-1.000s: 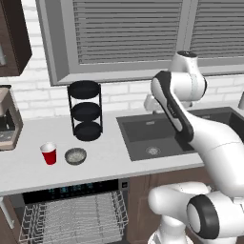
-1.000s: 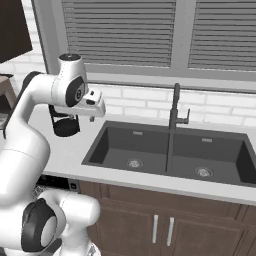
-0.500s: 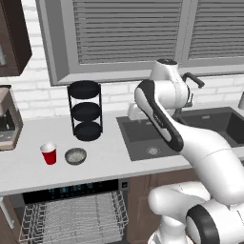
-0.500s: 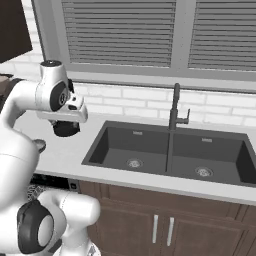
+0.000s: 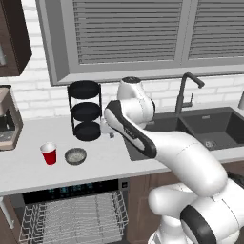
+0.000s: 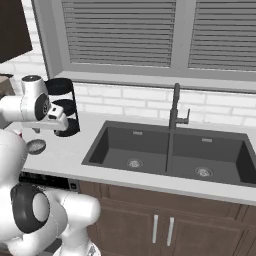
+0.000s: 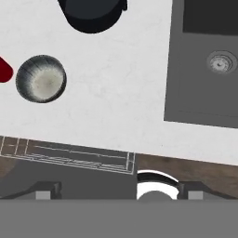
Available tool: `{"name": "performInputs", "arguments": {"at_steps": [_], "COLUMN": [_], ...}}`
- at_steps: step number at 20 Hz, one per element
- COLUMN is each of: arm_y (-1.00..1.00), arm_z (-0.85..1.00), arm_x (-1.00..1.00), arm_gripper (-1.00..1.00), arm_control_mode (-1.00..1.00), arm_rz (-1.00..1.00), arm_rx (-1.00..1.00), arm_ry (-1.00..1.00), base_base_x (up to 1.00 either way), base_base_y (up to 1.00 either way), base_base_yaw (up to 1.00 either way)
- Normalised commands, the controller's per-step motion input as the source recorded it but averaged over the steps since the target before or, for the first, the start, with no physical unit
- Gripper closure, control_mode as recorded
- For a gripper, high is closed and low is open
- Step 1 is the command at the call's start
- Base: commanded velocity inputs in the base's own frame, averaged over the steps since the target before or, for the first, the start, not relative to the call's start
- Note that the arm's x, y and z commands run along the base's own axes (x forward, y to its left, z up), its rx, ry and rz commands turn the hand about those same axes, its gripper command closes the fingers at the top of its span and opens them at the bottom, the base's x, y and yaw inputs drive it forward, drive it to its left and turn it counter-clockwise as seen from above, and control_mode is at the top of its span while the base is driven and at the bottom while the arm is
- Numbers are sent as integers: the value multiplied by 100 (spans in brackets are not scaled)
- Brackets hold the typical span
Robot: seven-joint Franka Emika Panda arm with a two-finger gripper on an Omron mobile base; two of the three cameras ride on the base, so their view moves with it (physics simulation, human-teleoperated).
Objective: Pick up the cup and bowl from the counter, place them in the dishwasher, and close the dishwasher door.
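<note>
The red cup [image 5: 49, 154] stands on the light counter [image 5: 105, 159], with the grey bowl [image 5: 75, 156] just to its right. My gripper [image 5: 109, 133] hangs above the counter, right of the bowl and beside the black tiered rack. In the hand view the gripper [image 7: 118, 193] is open and holds nothing. That view looks straight down: the bowl [image 7: 41, 79] is at upper left and a sliver of the cup [image 7: 3, 69] shows at the left edge. Below the counter the dishwasher [image 5: 71, 190] stands open with its wire rack [image 5: 71, 217] pulled out. Its door is out of view.
A black tiered rack [image 5: 86, 112] stands at the back of the counter, close to my hand. The dark double sink [image 5: 190, 128] and its faucet [image 5: 183, 93] lie to the right. A coffee machine [image 5: 9, 121] sits at the far left. Brown cabinets [image 6: 160, 225] are under the sink.
The arm has swung left from over the sink to above the counter beside the tiered rack. The cup and the bowl have not moved.
</note>
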Motion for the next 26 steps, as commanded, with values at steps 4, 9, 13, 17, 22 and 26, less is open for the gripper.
{"name": "performInputs", "arguments": {"at_steps": [4,9,13,17,22,26], "arm_y": [71,49,38,23,13,9], "arm_z": [-67,-61,-51,-42,-32,-36], "arm_x": [45,47,38,24,15,21], "arm_gripper": [-100,-100,-100,-100,-100,-100], "arm_control_mode": [-100,-100,-100,-100,-100,-100], "arm_rz": [0,0,0,0,0,0], "arm_rx": [-3,0,0,0,0,0], "arm_ry": [5,4,1,0,0,0], "base_base_x": [0,0,0,0,0,0], "base_base_y": [0,0,0,0,0,0], "base_base_yaw": [0,0,0,0,0,0]}}
